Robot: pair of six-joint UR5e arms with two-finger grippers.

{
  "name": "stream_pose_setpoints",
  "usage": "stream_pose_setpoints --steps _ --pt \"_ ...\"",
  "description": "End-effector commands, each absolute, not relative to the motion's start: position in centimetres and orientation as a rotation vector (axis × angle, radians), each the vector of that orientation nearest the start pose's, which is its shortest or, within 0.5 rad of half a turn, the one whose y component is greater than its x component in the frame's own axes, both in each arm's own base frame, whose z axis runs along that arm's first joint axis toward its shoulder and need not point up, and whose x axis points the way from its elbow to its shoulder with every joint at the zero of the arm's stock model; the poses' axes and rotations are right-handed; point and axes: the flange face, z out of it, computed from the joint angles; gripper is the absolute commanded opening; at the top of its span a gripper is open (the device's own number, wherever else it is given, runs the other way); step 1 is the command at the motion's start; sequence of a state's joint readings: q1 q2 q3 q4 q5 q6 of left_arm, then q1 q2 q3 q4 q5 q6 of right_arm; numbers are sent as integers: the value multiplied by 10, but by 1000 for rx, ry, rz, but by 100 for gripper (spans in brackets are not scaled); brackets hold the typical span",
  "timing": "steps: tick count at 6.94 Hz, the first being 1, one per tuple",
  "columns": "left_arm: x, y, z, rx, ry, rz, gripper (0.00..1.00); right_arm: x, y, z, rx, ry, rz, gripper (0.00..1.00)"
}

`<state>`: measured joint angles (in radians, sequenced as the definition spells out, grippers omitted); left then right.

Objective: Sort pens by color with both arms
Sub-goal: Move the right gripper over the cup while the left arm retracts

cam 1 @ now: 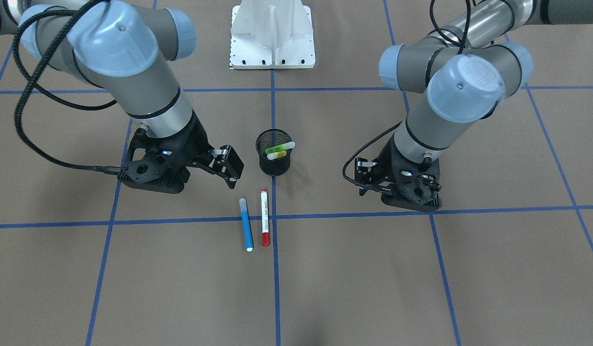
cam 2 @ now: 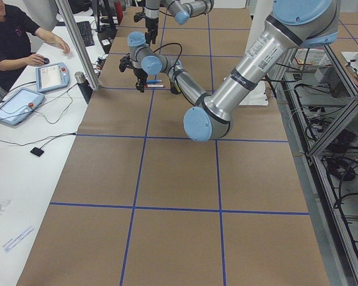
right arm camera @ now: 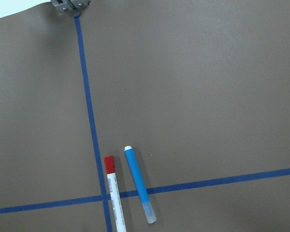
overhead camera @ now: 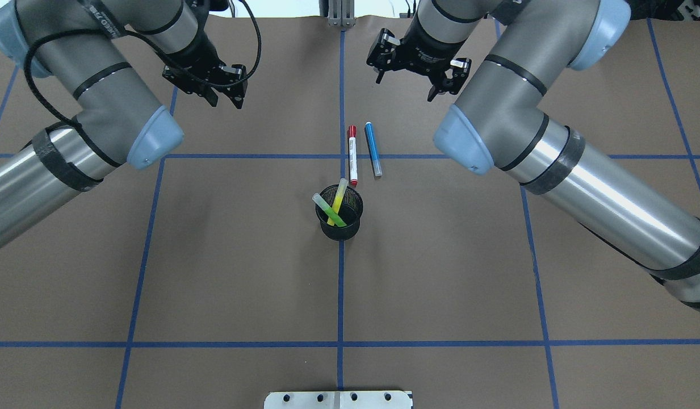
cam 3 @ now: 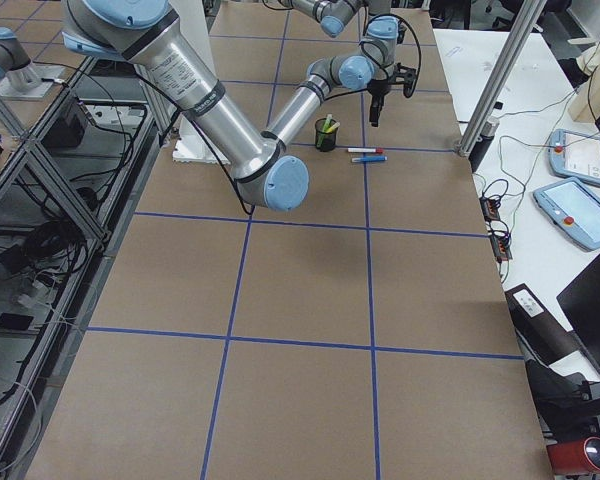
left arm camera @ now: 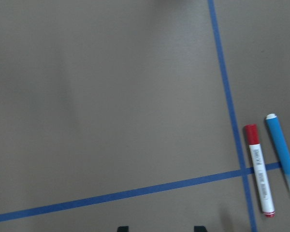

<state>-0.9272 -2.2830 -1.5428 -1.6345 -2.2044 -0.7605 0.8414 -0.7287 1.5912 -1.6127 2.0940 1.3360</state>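
In the middle of the overhead view, the black mesh cup [overhead camera: 341,230] holds the lime green pen [overhead camera: 328,211] and the yellow pen [overhead camera: 339,199], both tilted. Just above it, the red-capped marker [overhead camera: 353,156] and the blue marker [overhead camera: 373,149] lie side by side on the surface [overhead camera: 242,255]. At upper left the left fingers [overhead camera: 238,102] are spread and empty. At upper right the right fingers [overhead camera: 431,94] are likewise.

Bright, even overhead light fell on the brown paper-covered surface [overhead camera: 242,255], leaving only a faint, soft shadow beside the black mesh cup [cam 1: 274,166]. Glare streaked the polished silver section of the grey tubular right arm [overhead camera: 605,193]. The left wrist view looked slightly soft.
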Motion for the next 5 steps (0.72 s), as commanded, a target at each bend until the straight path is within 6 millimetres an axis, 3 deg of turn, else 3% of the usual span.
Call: stream_pose_setpoints --steps 1,3,5 --pt "338 -612 247 175 915 114 55 -453 -551 103 -138 -958 525 98" --pt "308 -619 267 228 888 181 55 -496 -537 94 -219 -919 690 98" --pt "280 -629 289 261 857 224 55 -516 -525 97 -279 -895 755 98"
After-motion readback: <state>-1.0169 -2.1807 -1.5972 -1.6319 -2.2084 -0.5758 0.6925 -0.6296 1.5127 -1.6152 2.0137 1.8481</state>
